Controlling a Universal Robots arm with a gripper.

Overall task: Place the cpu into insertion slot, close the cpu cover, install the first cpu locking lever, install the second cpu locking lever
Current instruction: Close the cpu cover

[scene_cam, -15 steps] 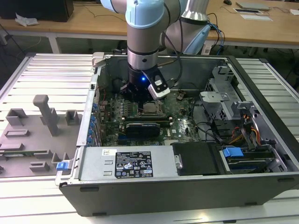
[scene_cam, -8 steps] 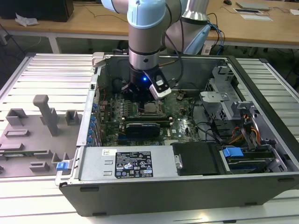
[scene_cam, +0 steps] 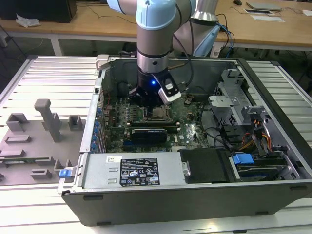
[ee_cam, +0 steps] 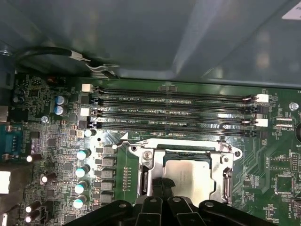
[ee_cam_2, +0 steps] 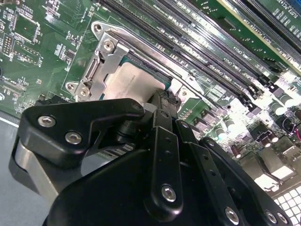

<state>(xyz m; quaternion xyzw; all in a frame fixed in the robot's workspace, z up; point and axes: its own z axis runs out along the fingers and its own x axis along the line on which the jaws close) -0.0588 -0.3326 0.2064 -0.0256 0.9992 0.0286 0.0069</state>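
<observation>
1. Gripper: fingers pressed together with nothing visible between them. The tip is down at the edge of the cpu, seen in both wrist views.
2. The cpu lies flat in the insertion slot, silver top up. We'd rate it light, rigid, smooth on top and fragile underneath. Hold it by opposite edges only, never by the contact side.
3. The cpu cover looks folded down around the chip, its window framing it. It's thin sheet metal — stiff but a bit springy, we judge. Push on the frame, not on the chip.
4. Just beyond the insertion slot are the long memory slots, close to the cover's edge. To one side, a row of capacitors stands proud of the motherboard — easy to clip with the linkage.
5. Farther off, a black cable loops along the case wall.
6. In the exterior view the arm reaches straight down into the open computer case. The drive cage is on the exterior view's right and the power supply runs along the near side, both apart from the insertion slot.
</observation>
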